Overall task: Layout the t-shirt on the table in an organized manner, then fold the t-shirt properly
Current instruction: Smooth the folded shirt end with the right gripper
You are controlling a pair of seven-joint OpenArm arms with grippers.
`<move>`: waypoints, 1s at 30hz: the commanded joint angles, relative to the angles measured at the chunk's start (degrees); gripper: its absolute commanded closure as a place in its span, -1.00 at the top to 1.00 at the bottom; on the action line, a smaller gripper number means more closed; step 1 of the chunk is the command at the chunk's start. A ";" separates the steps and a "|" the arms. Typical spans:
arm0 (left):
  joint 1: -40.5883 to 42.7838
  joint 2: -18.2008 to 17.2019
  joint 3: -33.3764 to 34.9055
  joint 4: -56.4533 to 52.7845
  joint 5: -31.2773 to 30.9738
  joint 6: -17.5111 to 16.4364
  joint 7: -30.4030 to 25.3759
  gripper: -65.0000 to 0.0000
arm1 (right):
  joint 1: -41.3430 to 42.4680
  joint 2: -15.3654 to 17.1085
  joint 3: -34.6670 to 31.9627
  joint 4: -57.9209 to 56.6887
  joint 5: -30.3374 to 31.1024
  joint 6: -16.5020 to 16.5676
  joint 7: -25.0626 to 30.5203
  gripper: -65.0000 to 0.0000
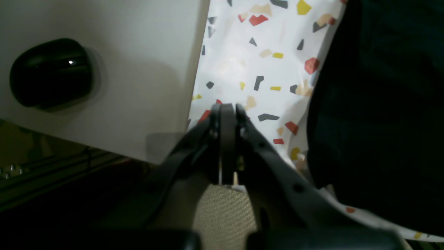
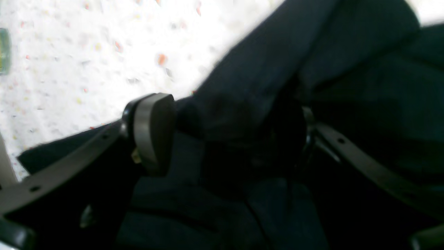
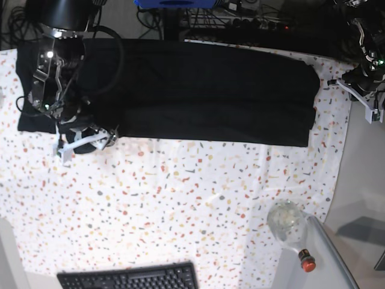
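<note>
The black t-shirt (image 3: pixel 198 90) lies as a long flat band along the far side of the table (image 3: pixel 180 198), whose cloth is white with coloured flecks. My right gripper (image 3: pixel 84 139) is at the shirt's near left edge. In the right wrist view its jaws (image 2: pixel 229 135) stand wide apart, with a thick fold of the t-shirt (image 2: pixel 249 86) running between them and touching the left pad (image 2: pixel 152 132). My left gripper (image 1: pixel 227 111) is shut and empty above the table's cloth (image 1: pixel 260 62), just off the t-shirt's edge (image 1: pixel 381 104). In the base view it (image 3: pixel 360 95) is off the shirt's right end.
A black keyboard (image 3: pixel 129 278) lies at the near edge. A clear bottle (image 3: pixel 287 221) with a red cap (image 3: pixel 307 261) lies at the near right. A plain white surface (image 1: pixel 138 86) with a black knob (image 1: pixel 52 73) borders the cloth beside my left gripper.
</note>
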 commanded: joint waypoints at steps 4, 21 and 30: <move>0.67 -0.98 -0.40 0.81 -0.03 0.32 -0.97 -1.00 | 0.98 0.00 -0.04 1.12 0.92 0.25 3.05 0.24; 0.32 -0.98 -0.22 0.81 -0.03 0.32 -0.97 -1.00 | -5.79 -0.79 -1.54 15.27 1.10 0.34 -0.20 -1.00; 0.15 -0.81 0.04 0.81 -0.03 0.32 -0.97 -1.00 | -15.81 -0.87 -1.71 20.55 12.17 -0.01 -1.61 -1.00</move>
